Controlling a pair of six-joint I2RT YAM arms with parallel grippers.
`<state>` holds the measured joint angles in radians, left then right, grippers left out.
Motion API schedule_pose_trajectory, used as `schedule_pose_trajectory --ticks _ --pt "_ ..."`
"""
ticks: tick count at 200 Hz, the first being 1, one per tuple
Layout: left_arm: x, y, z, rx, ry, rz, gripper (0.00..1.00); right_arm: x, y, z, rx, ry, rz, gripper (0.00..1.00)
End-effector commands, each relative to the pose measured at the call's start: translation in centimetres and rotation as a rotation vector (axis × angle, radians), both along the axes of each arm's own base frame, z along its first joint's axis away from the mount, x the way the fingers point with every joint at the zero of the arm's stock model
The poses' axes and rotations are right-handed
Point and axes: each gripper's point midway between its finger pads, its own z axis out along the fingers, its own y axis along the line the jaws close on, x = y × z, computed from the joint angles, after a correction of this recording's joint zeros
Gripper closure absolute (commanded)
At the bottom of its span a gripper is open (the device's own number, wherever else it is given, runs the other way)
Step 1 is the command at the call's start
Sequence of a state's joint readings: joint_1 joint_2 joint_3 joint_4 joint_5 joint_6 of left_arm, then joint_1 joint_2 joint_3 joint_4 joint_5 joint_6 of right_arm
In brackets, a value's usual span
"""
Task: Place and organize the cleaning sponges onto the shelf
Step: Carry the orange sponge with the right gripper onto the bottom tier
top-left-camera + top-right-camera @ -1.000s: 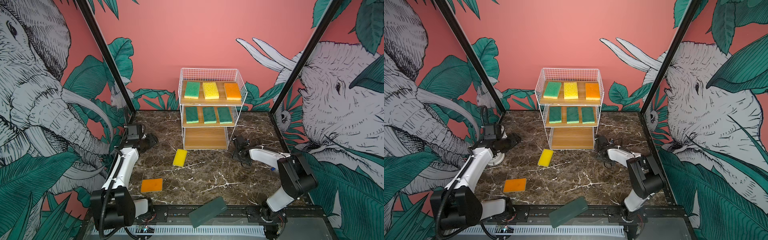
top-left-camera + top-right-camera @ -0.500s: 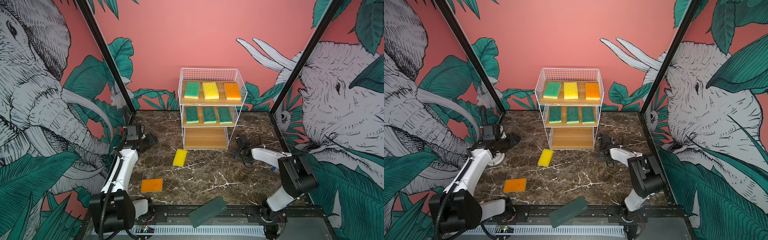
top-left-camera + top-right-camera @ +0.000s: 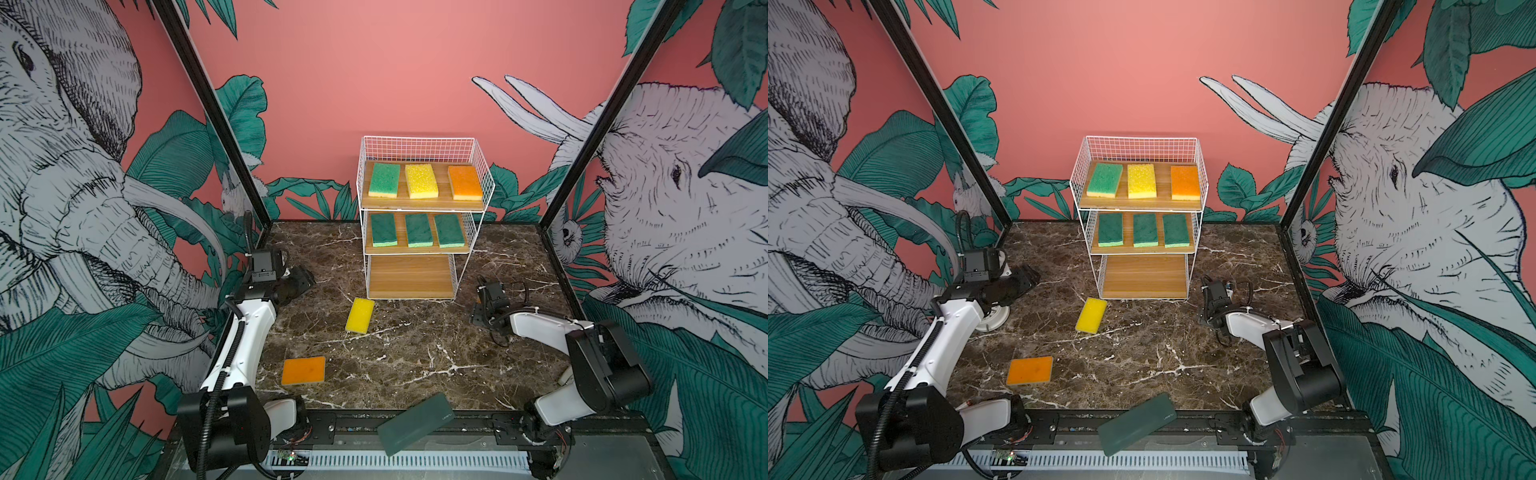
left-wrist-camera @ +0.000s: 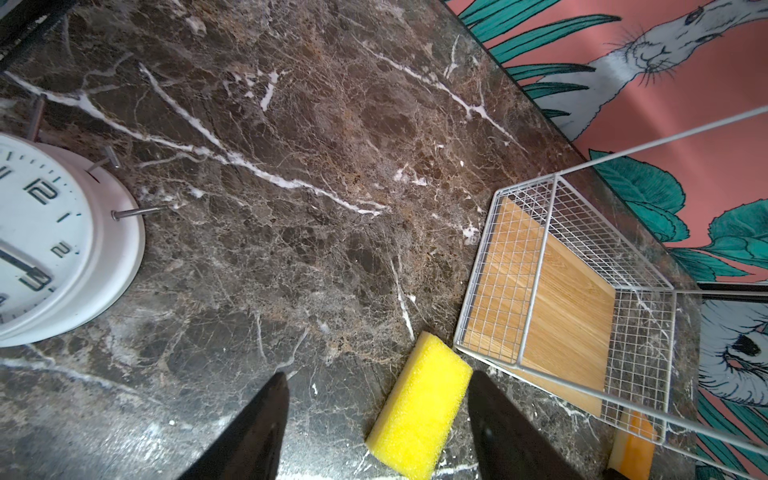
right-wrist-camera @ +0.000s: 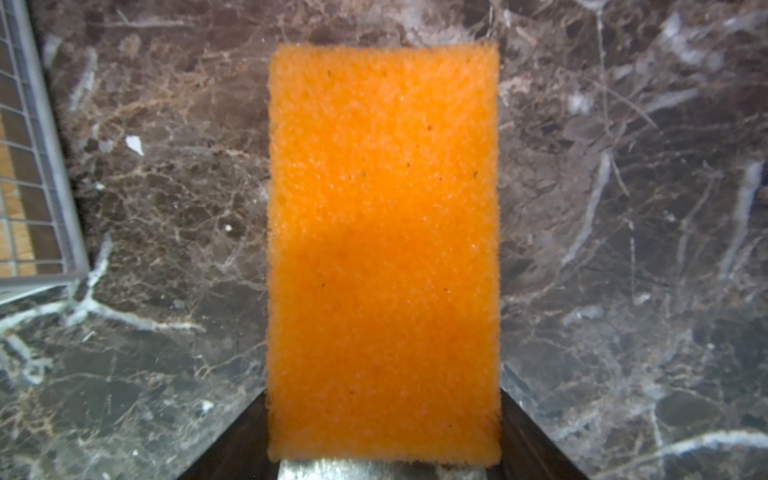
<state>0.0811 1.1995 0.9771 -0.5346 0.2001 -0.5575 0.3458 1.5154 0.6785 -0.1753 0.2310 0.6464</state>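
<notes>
Dark marble bench (image 3: 415,353) carries three sponges not yet stored. My left claw (image 4: 378,376) hangs wide open and empty, with the flat orange sponge (image 3: 303,370) toward the front and the yellow sponge (image 3: 360,315) just ahead of it. The shelf (image 3: 409,276) has its lowest board free. The right claw (image 5: 383,390) has its jaws at both sides of the other orange sponge (image 5: 382,208). Whether they truly squeeze it I cannot tell. With a weak grip, I fear the soft foam slips out or catches the wire side.

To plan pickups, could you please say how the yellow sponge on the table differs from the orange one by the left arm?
Place: the yellow sponge lies just before the shelf, while the orange sponge lies nearer the front edge. Pose: the yellow sponge points lengthwise toward the shelf, while the orange sponge is turned crosswise. Both lie flat on the table, unheld.
</notes>
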Motion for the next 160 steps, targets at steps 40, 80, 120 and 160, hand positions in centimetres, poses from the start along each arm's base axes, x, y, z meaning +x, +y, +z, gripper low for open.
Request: schedule_pose_trajectory --ticks 40,80,120,160 --pt "-1.8 0.3 0.8 0.019 0.003 0.015 0.3 -0.4 -0.5 0.5 -0.037 -0.03 0.038 0.35" --pt "-1.8 -0.1 1.4 -0.004 -0.012 0.008 0.3 -1.5 0.9 2.2 -0.008 -0.128 0.096 0.36" --pt "-2.3 -0.3 2.3 -0.004 -0.025 -0.012 0.3 -3.2 4.1 3.8 0.022 -0.205 0.189 0.38" --pt "-3.0 -0.5 2.3 -0.004 -0.036 -0.019 0.3 -5.3 6.0 4.3 0.051 -0.237 0.24 0.39"
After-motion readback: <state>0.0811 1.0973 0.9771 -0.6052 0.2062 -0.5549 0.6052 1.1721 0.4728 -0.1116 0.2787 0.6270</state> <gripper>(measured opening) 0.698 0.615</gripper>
